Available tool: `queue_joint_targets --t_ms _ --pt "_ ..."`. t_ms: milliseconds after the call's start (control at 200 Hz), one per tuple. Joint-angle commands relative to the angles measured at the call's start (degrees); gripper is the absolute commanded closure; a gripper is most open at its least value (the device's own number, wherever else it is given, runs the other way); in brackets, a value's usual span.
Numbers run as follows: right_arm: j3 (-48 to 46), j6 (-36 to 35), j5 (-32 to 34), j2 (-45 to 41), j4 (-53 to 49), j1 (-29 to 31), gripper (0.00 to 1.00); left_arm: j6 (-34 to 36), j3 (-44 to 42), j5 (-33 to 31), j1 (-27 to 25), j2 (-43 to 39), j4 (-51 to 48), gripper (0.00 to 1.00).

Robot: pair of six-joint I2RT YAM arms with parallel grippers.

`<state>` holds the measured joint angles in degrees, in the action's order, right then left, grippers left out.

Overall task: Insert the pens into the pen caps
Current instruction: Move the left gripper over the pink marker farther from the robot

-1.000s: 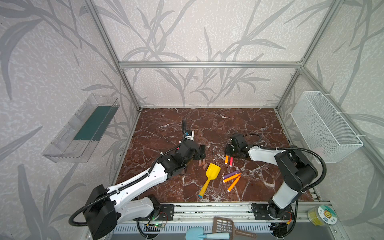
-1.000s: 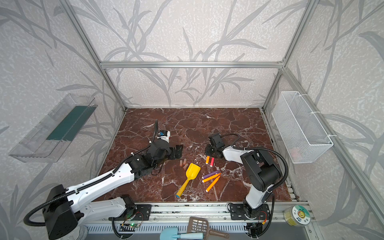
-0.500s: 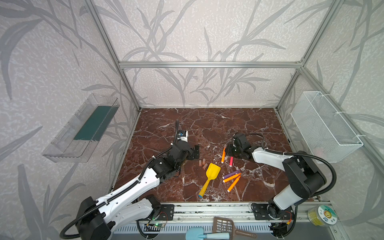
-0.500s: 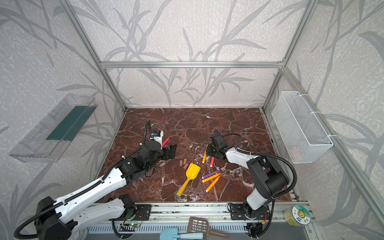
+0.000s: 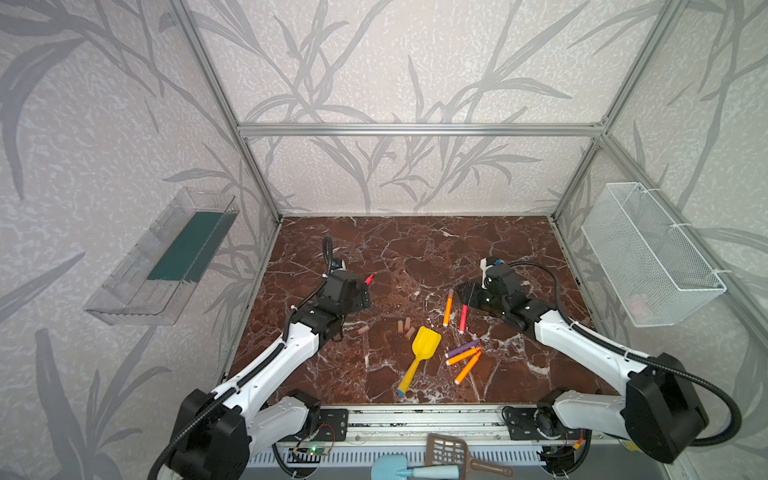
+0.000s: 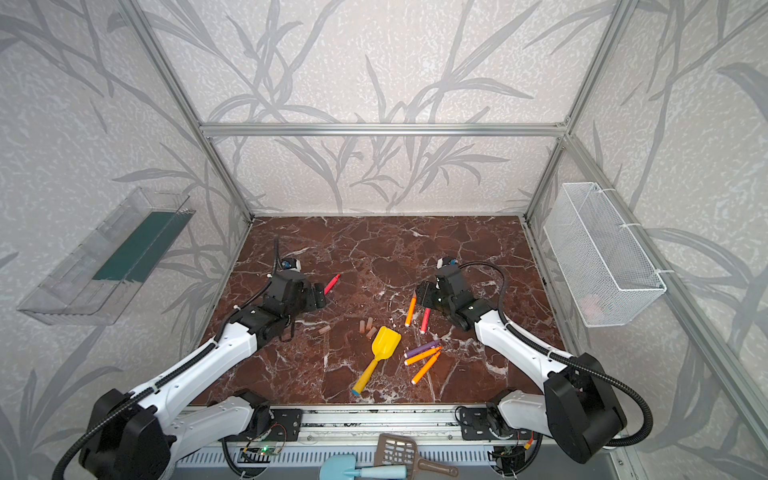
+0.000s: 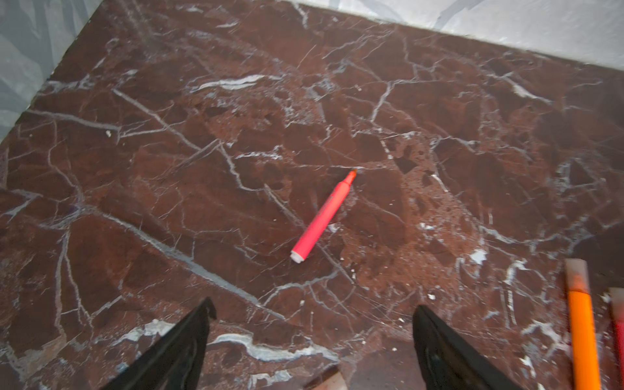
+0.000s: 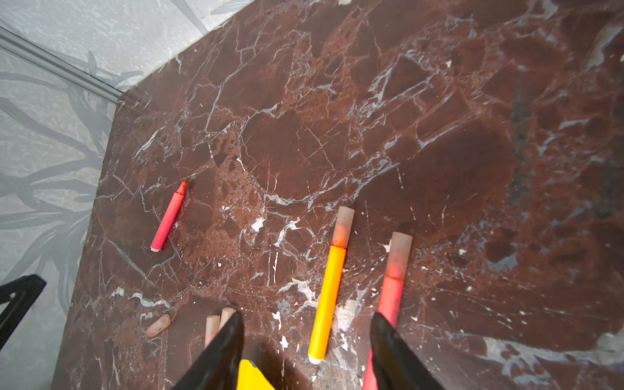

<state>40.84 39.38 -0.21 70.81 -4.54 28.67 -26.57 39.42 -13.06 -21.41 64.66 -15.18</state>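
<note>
Two capped pens (image 5: 447,309) lie just beyond the yellow shovel (image 5: 424,344); right hand (image 8: 306,314) and left hand (image 7: 314,304) gape empty; next, probably, grasp the bare red pen (image 7: 320,216) far left of it, then a cap (image 5: 362,329).

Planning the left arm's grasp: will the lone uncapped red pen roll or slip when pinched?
Red pen looks round and smooth, lying flat on polished marble, so a nudge would probably roll it. Likely stiff and light: a slim plastic-looking stick. Its bare tip might smear if dragged.
</note>
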Motion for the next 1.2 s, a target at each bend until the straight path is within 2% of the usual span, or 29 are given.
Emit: queue_joint_targets --t_ms 0,135,380,565,755,900,1030,1195 --pt "-2.2 -2.3 4.5 -3.1 0.7 -0.4 0.34 -0.1 -1.1 4.8 2.8 3.0 1.8 0.08" --pt "-3.8 -5.2 7.7 -4.2 2.8 -2.1 0.28 -0.3 -0.4 7.2 3.9 9.3 4.3 0.09" --pt "-6.0 -6.9 11.0 -2.7 3.2 -10.6 0.28 0.2 7.2 9.5 4.6 23.0 5.8 0.13" --pt "-7.7 -8.3 18.8 -2.4 4.4 -11.6 0.28 0.9 16.8 6.8 4.7 32.5 -0.8 0.16" --pt "-7.9 -7.9 19.6 -1.8 4.8 -11.9 0.28 1.0 21.4 6.1 4.8 38.5 -2.8 0.18" --pt "-9.2 -7.6 20.4 -3.7 5.2 -11.9 0.28 0.9 22.1 6.9 4.8 39.4 -3.9 0.22" --pt "-10.4 -7.9 22.3 -6.5 4.6 -12.0 0.28 0.7 21.2 9.0 4.7 39.3 -4.2 0.33" --pt "-14.5 -8.2 22.0 -11.2 7.9 -12.3 0.25 0.1 19.4 9.9 4.3 38.9 -3.5 0.51"
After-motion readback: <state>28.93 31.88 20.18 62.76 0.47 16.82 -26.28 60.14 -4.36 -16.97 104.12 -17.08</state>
